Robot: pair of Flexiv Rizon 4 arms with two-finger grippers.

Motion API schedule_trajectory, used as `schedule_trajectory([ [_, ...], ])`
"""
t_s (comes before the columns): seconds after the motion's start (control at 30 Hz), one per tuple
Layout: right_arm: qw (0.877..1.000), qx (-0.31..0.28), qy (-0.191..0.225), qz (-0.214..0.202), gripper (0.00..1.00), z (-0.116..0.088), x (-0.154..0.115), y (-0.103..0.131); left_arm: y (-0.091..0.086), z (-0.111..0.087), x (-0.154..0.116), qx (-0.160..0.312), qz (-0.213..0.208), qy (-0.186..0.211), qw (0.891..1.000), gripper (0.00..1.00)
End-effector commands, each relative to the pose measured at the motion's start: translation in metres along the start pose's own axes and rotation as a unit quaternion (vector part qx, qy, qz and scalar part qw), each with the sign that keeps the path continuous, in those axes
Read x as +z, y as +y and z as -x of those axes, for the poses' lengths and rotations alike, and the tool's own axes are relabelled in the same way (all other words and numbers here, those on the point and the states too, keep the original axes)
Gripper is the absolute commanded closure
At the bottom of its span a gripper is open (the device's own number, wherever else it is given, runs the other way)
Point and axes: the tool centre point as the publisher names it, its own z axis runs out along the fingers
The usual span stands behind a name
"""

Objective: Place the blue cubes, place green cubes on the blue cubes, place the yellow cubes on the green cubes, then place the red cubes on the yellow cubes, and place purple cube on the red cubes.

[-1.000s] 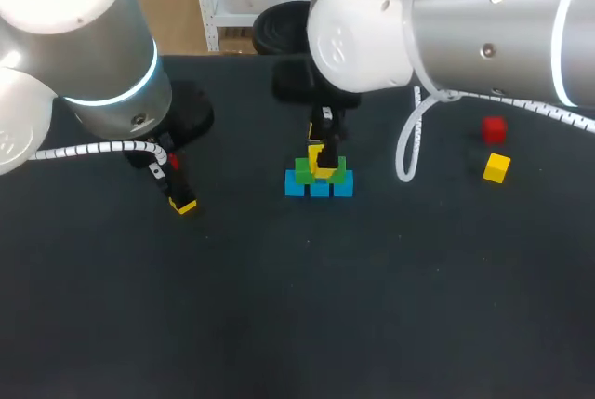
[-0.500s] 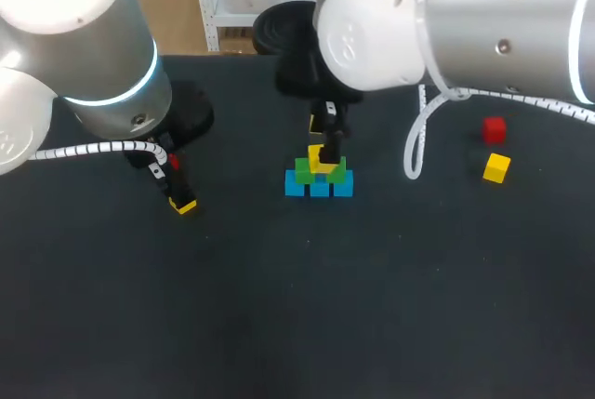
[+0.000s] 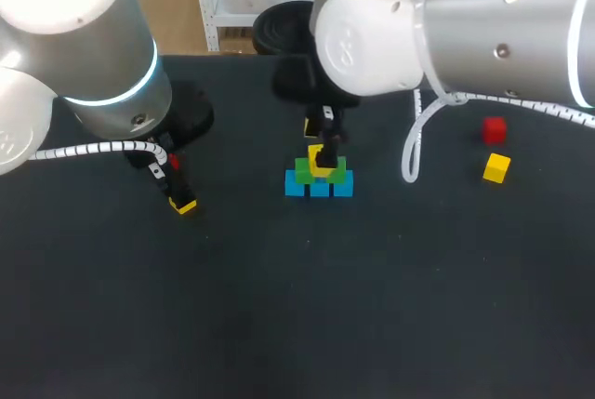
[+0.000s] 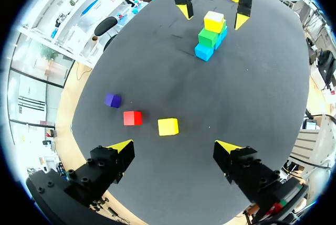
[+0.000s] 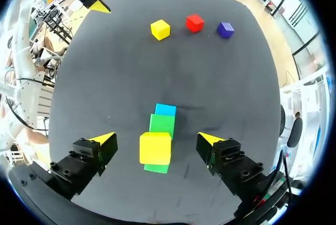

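R claw (image 5: 154,139) to close on yellow cube

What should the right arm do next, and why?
Probably close the right gripper on the yellow cube to straighten it. Its fingers stand open on either side of the yellow cube without touching it, and that cube already rests on the green cubes, but it sits off-centre and still has to be set straight.

Housings of left arm (image 3: 84,46) and right arm (image 3: 483,27) silver-grey, joint caps white, rings lit. Coiled cable (image 3: 102,149) white. Black, yellow-tipped left claw (image 4: 174,145) and right claw (image 5: 155,138).
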Motion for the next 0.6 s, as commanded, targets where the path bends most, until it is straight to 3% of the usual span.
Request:
schedule_trajectory([
  [0.03,1.0,-0.003,0.002,0.002,0.04,0.003,0.0008,-0.0039,0.0016,0.0001,0.0002,0.001,-0.002,0.0,1.0,0.0],
  [0.1,1.0,-0.006,0.003,0.003,0.09,0.0045,0.0013,-0.0051,0.0016,0.0001,0.0002,0.001,-0.002,0.0,1.0,0.0],
  [0.17,1.0,-0.007,0.004,0.003,0.21,0.0056,0.0022,-0.006,0.0016,0.0001,0.0002,0.001,-0.002,0.0,1.0,0.0],
  [0.27,1.0,-0.008,0.005,0.004,0.49,0.0058,0.0038,-0.007,0.0016,0.0001,0.0002,0.001,-0.002,0.0,1.0,0.0],
  [0.6,1.0,-0.006,0.005,0.007,0.52,0.005,0.0047,-0.008,0.0016,0.0001,0.0002,0.001,-0.002,0.0,1.0,0.0],
])
